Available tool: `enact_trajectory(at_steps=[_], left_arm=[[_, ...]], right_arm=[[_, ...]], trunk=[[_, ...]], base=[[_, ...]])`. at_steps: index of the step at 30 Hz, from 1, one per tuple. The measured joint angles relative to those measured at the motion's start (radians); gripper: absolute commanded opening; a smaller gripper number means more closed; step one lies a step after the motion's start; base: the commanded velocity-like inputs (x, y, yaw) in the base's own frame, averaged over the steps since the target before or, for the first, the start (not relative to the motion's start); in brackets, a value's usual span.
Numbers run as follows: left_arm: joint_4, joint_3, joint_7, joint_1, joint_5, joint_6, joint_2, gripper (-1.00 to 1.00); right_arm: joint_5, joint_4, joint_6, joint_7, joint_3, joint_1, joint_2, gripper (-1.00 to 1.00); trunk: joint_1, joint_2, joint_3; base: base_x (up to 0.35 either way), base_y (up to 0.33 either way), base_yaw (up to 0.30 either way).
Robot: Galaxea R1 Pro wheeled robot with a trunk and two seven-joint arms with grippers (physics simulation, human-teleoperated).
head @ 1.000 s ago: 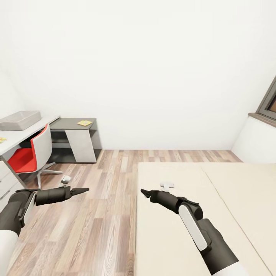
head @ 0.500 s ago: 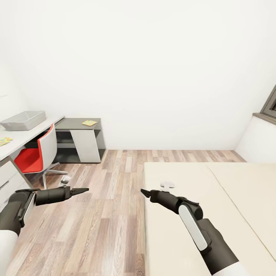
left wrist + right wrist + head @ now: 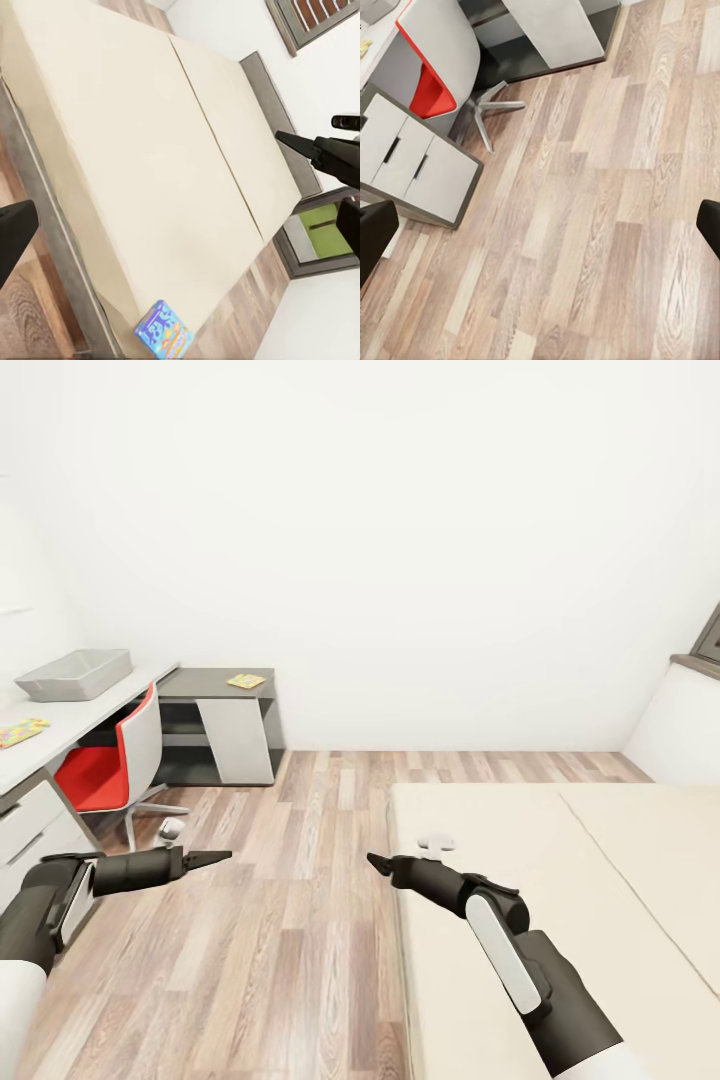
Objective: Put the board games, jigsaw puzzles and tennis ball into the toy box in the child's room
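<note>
my left gripper [image 3: 222, 854] hung out over the wood-plank floor [image 3: 290, 920], its jaws wide open with nothing between them. my right gripper [image 3: 374, 861] reached forward at the near corner of the bed [image 3: 560, 920], jaws likewise wide open and holding nothing. in each wrist view the fingertips [image 3: 375, 236] showed only as dark tips at opposite edges of the picture.

the toy box [image 3: 75, 674] sat on the white table [image 3: 60, 722] far to my left, against the wall. nearer me on the same table lay one flat colourful piece [image 3: 20, 733], too small to tell whether it was a jigsaw puzzle or a board game. on the lower dark grey unit [image 3: 210, 682] joined to the table lay another small flat yellowish piece [image 3: 246, 681], also too small to name. a red and white chair [image 3: 110, 760] stood at the table, with white drawers [image 3: 416, 161] beside it.

the bed's beige mattress ran in two parts along my right. from my left wrist view a small, mostly blue board game [image 3: 163, 330] lay at one corner of the mattress [image 3: 150, 172], close to the edge, and the grey headboard [image 3: 281, 127] stood along the far side under a dark-framed window [image 3: 315, 19]. a small white object [image 3: 435, 843] sat just beyond my right gripper in the head view.
</note>
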Motion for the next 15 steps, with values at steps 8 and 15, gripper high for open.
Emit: enact_trajectory(at_steps=[8, 15], left_arm=[[0.0, 0.0, 0.0, 0.0, 0.001, 0.0, 0.0, 1.0], [0.0, 0.0, 0.0, 0.0, 0.001, 0.0, 0.0, 1.0]], right_arm=[[0.0, 0.0, 0.0, 0.0, 0.0, 0.0, 0.0, 1.0], [0.0, 0.0, 0.0, 0.0, 0.0, 0.0, -0.001, 1.0]], trunk=[[0.0, 0.0, 0.0], [0.0, 0.0, 0.0]], base=[[0.0, 0.221, 0.0], [0.0, 0.22, 0.0]])
